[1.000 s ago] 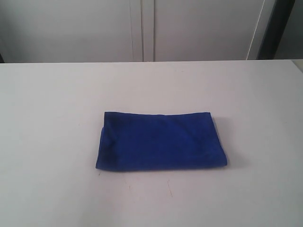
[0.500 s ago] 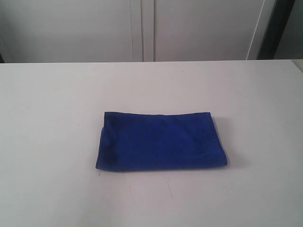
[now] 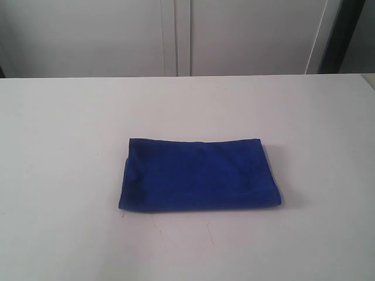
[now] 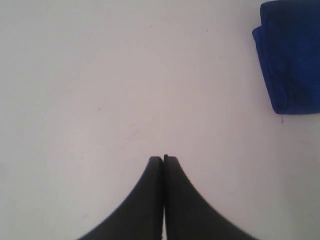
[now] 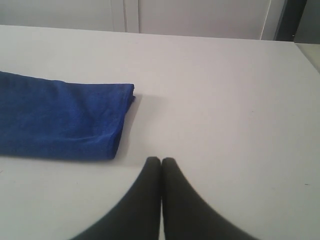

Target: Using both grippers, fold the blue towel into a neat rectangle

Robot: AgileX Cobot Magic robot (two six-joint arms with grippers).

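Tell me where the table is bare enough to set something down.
Bare table rings the blue towel: a wide band toward the cabinets, strips on both sides, a narrower one in front. Nothing crowds it.

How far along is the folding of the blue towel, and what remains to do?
Done: the blue towel lies flat on the white table as a folded rectangle, and the left wrist view shows doubled layers at one end. In hand: nothing. The left gripper and the right gripper are shut, empty and apart from the towel. Left: probably nothing, perhaps straightening slightly uneven edges.
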